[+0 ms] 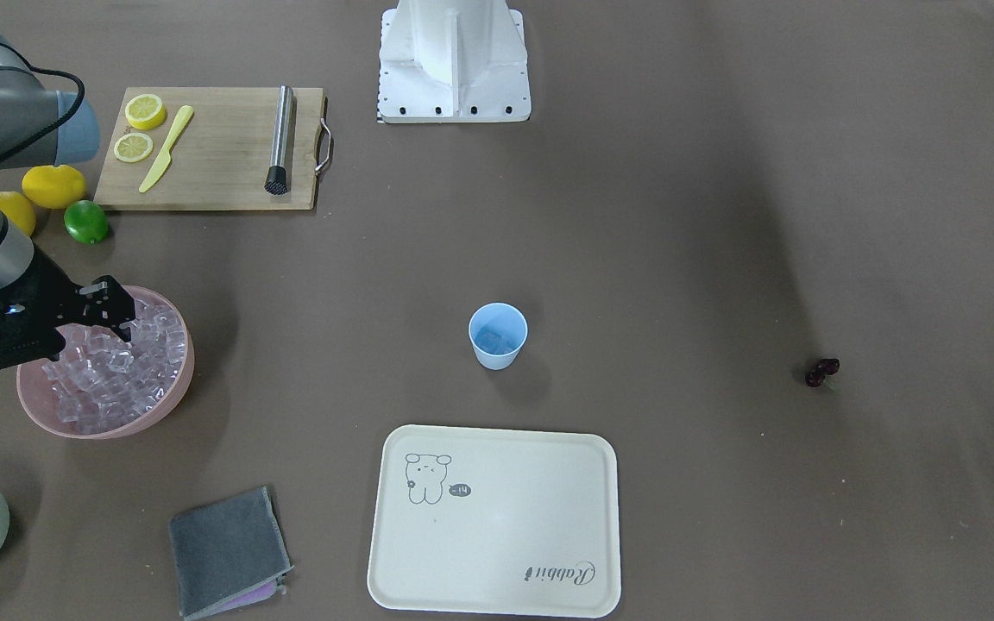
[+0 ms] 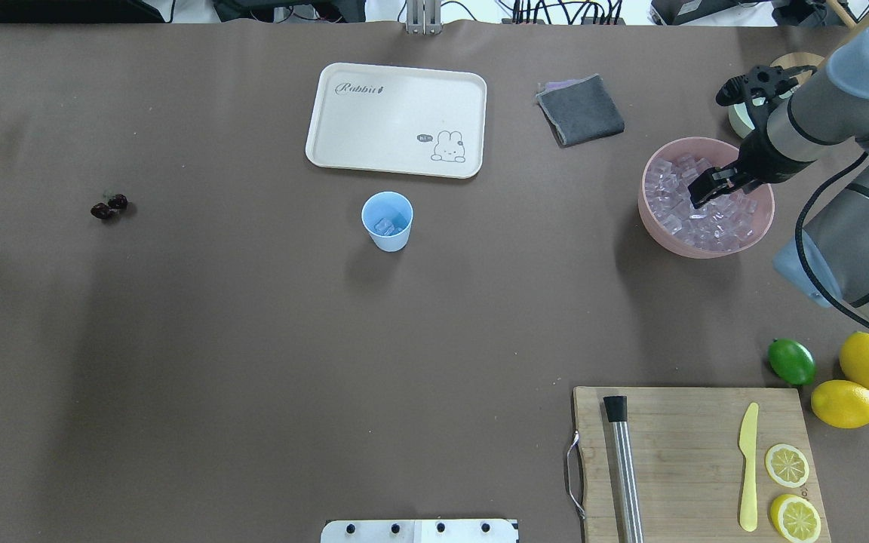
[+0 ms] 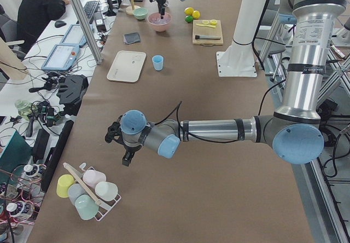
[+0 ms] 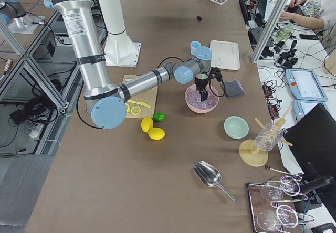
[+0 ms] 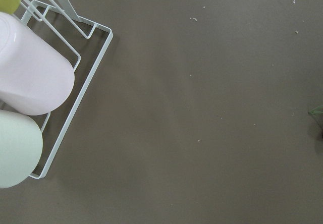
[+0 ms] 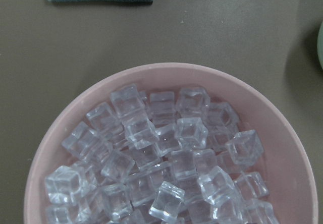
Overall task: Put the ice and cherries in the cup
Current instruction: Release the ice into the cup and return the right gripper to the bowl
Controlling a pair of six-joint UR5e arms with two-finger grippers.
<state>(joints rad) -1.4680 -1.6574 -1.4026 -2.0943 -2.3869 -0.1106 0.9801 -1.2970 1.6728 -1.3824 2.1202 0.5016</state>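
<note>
- a few cubes of ice [image 2: 384,225] are already sitting in the bottom of the light blue cup [image 2: 389,243], which is standing upright mid-table just near the cream tray [image 2: 374,143], so i'd judge the ice part to be under way but maybe not finished
- the cherries [image 2: 109,206] are lying on the bare table, well apart from the cup and off to its left from behind the robot, so that half is not yet done
- the right gripper [image 1: 122,321] is hanging low over the pink bowl [image 6: 290,148], its dark fingers hovering just above the heaped cubes near the bowl's middle
- i cannot tell whether its fingers are spread or pinching a cube, as they are showing only as one dark shape and its wrist camera is catching none of them
- the left gripper [image 3: 127,161] is hovering at the far left end beside the wire cup rack [image 3: 90,191], nowhere near the cherries, and how it is set i cannot tell
</note>
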